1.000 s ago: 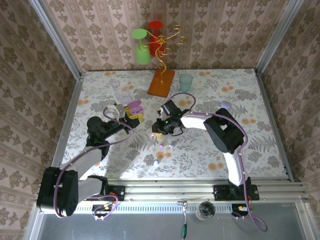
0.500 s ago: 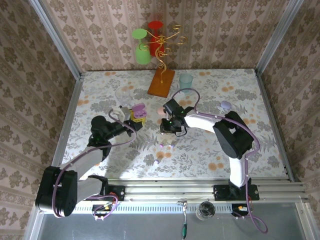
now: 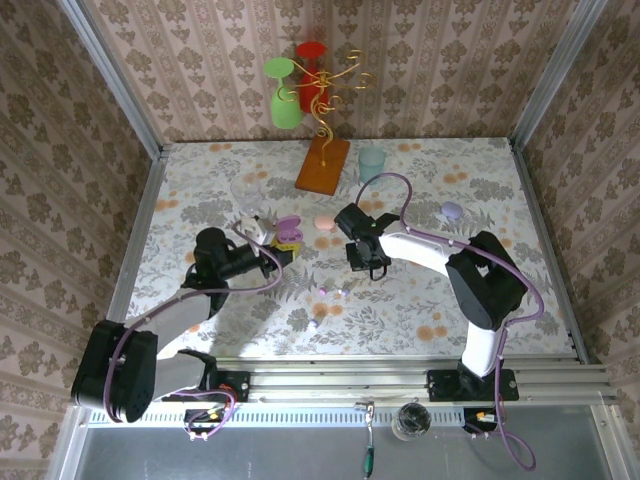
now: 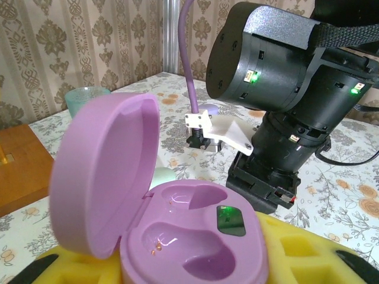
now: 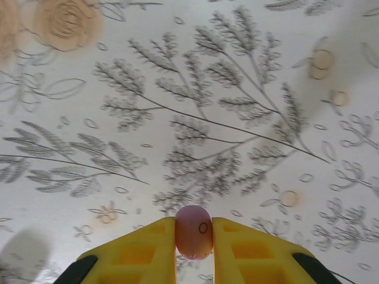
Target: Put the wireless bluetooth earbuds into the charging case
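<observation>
While left hand clamps one open case, right hand pinches one pink earbud.

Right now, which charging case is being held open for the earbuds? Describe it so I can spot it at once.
Start at the wooden stand base at the back and come toward the arms, slightly left. There the left gripper holds the purple case. Unlike the pink case lying beside it, its lid is up and both sockets are bare.
</observation>
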